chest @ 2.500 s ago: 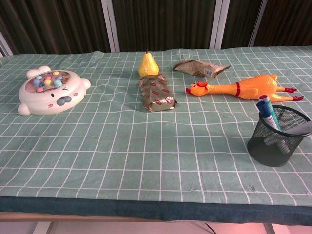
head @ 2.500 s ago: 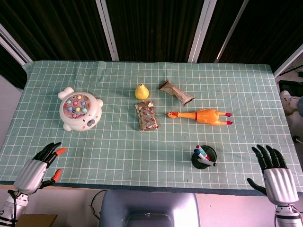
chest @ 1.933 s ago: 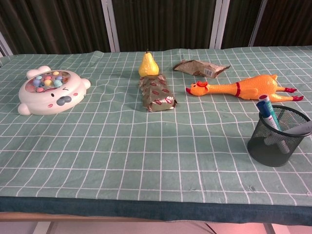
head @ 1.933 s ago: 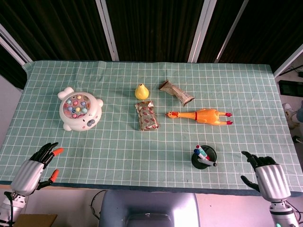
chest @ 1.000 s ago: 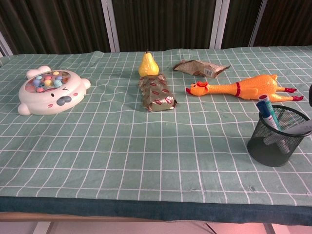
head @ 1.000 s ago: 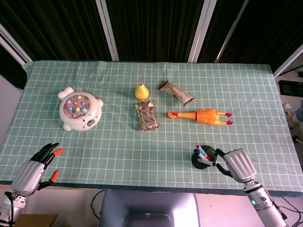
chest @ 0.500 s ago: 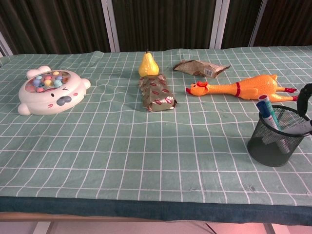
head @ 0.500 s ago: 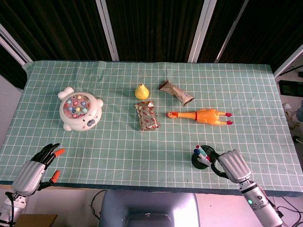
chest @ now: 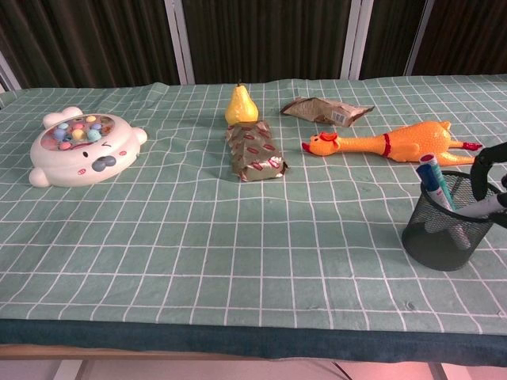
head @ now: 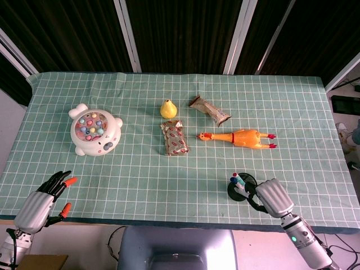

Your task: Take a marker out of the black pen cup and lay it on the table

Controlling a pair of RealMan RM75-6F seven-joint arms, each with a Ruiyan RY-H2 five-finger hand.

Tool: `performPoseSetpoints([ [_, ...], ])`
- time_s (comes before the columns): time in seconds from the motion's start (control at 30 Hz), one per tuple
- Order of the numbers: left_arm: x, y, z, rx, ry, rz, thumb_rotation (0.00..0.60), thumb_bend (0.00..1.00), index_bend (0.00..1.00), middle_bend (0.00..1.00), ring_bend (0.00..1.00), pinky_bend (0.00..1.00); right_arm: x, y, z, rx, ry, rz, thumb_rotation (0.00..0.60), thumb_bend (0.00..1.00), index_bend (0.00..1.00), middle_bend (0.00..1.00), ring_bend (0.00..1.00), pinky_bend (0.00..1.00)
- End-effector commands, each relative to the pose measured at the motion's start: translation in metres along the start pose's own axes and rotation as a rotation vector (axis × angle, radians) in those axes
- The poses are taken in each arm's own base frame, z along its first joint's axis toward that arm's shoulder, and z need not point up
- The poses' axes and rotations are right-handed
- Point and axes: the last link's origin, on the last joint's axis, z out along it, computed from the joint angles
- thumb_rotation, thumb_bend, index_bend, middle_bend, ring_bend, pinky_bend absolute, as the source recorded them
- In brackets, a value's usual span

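The black mesh pen cup [head: 241, 189] [chest: 450, 224] stands near the front right of the table. A blue-and-red marker [chest: 433, 181] [head: 237, 180] and a grey marker [chest: 480, 209] stick out of it. My right hand [head: 273, 196] is right beside the cup, its dark fingers [chest: 485, 163] curving over the rim above the grey marker's end, apart and holding nothing that I can see. My left hand [head: 40, 203] hovers at the front left table edge, fingers spread, empty.
A yellow rubber chicken [head: 239, 136] [chest: 396, 142] lies just behind the cup. Further back lie a snack pack [head: 175, 138], a pear [head: 167, 108] and a brown wrapper [head: 209, 109]. A white toy game [head: 94, 131] sits at the left.
My right hand has swung in from the front right edge to the cup, and its fingers now reach over the rim. The markers and the left hand have not moved.
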Motion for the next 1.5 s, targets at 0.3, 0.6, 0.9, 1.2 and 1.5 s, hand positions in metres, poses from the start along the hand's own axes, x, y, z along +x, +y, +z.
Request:
performPoseSetpoints([
  [0.3,0.000,0.001,0.000,-0.003,-0.002,0.001,0.600,0.45,0.18,0.06,0.00,0.22,0.002,0.001,-0.001,0.003,0.028,0.025,0.600,0.75,0.71,1.00,1.00,1.00],
  [0.6,-0.001,0.002,0.000,-0.006,-0.002,0.002,0.600,0.45,0.18,0.06,0.00,0.22,0.024,-0.008,-0.004,0.040,0.145,0.049,0.600,0.87,0.77,1.00,1.00,1.00],
  [0.9,-0.001,0.002,-0.001,-0.011,-0.002,0.002,0.600,0.45,0.18,0.06,0.00,0.22,0.071,-0.042,-0.003,0.117,0.304,0.103,0.600,0.89,0.79,1.00,1.00,1.00],
  [1.2,0.000,0.002,-0.001,-0.011,0.001,0.001,0.600,0.45,0.18,0.06,0.00,0.22,0.061,-0.048,0.052,0.091,0.260,-0.026,0.600,0.89,0.80,1.00,1.00,1.00],
  [1.5,0.000,0.001,-0.001,-0.010,0.001,0.001,0.600,0.45,0.18,0.06,0.00,0.22,0.017,-0.039,0.127,-0.001,0.160,-0.259,0.600,0.89,0.80,1.00,1.00,1.00],
])
